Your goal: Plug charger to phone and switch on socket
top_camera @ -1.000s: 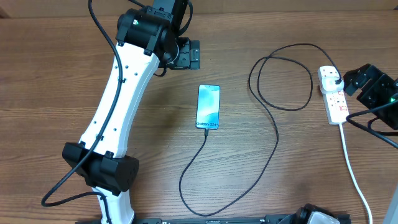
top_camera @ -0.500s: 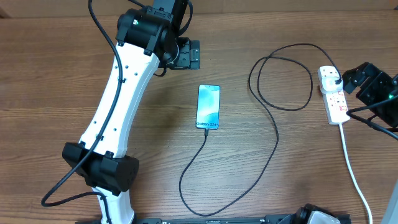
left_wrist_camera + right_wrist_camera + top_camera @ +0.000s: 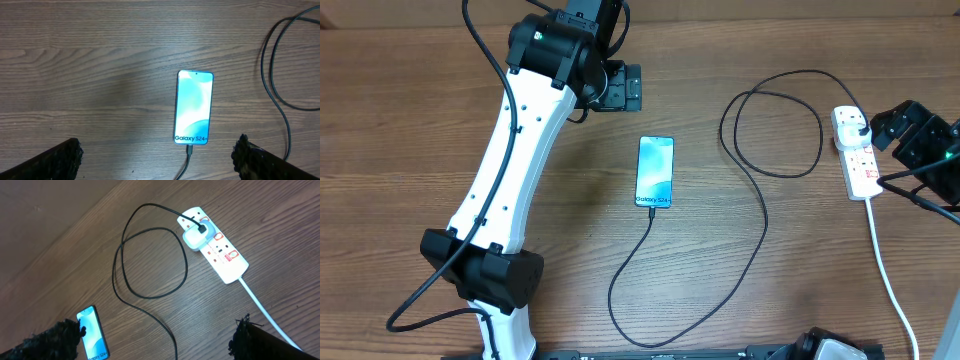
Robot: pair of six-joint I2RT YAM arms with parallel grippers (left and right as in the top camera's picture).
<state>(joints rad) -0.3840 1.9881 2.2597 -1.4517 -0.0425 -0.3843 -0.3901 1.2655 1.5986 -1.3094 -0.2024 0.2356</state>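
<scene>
The phone lies flat mid-table with its light blue screen up; it also shows in the left wrist view and the right wrist view. The black charger cable has its tip in the phone's near end. It loops across the table to a plug seated in the white power strip. My left gripper is open and empty, above and behind the phone. My right gripper is open and empty, just right of the strip.
The strip's white cord runs toward the table's front right edge. The cable forms a wide loop between the phone and the strip. The left arm's white link spans the table's left side.
My right gripper has shifted slightly beside the power strip. The phone, cable and left arm have not moved.
</scene>
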